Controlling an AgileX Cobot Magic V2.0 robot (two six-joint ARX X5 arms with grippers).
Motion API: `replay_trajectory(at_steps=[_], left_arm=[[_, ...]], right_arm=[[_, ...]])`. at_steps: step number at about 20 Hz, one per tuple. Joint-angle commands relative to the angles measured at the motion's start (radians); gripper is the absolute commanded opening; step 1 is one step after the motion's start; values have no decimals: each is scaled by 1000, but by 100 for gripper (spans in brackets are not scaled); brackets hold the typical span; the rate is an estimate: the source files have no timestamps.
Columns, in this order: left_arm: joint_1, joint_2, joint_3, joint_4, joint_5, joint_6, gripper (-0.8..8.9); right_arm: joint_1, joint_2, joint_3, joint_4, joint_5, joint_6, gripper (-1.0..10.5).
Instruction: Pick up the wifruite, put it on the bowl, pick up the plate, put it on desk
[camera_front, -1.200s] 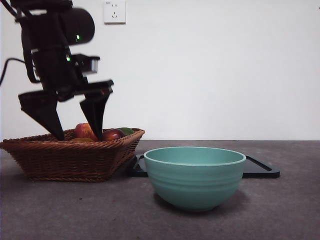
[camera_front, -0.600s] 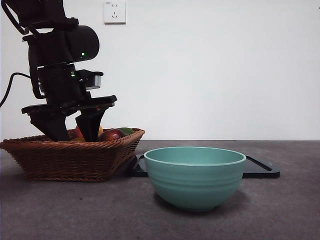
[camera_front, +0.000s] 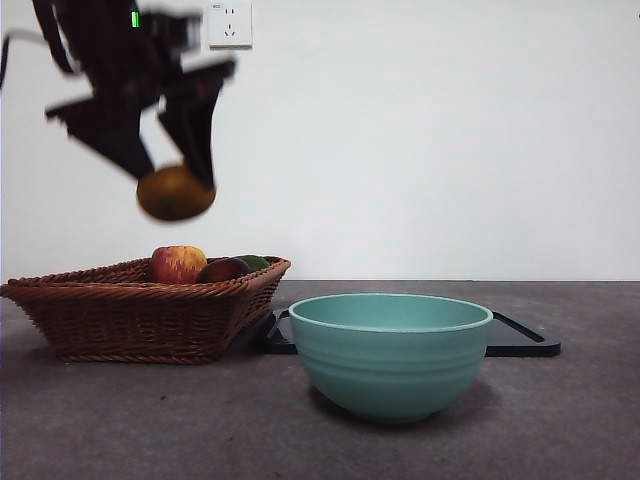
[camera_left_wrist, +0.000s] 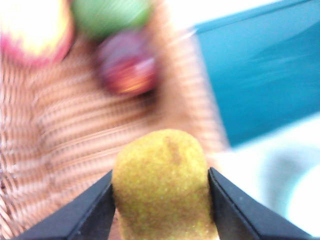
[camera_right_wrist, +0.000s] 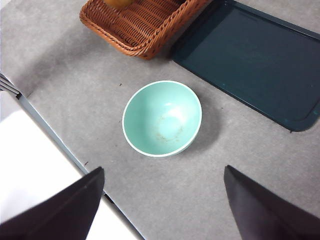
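I see my left gripper (camera_front: 172, 178) clenching the wifruite (camera_front: 176, 193) in its jaws, high above the basket (camera_front: 140, 315). My right gripper (camera_right_wrist: 162, 200) hangs released off to the side of the bowl (camera_right_wrist: 162, 118). No readable writing.

No text, label, brand or number can be read anywhere; the wall socket (camera_front: 229, 24) left of centre carries a tiny mark at its top corner, too small to make out
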Motion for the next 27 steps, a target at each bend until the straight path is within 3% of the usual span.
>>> replay_trajectory(at_steps=[1, 6, 13, 27], left_arm=[[-71, -67, 20, -24, 17, 2, 214], [-241, -109, 20, -18, 79, 2, 214], [-396, 51, 20, 52, 79, 5, 214], [-462, 336, 20, 139, 30, 36, 219]], right_arm=[[6, 6, 19, 10, 2, 3, 383], [6, 6, 19, 10, 2, 3, 383], [6, 6, 19, 9, 2, 3, 383], [6, 6, 19, 9, 2, 3, 383]])
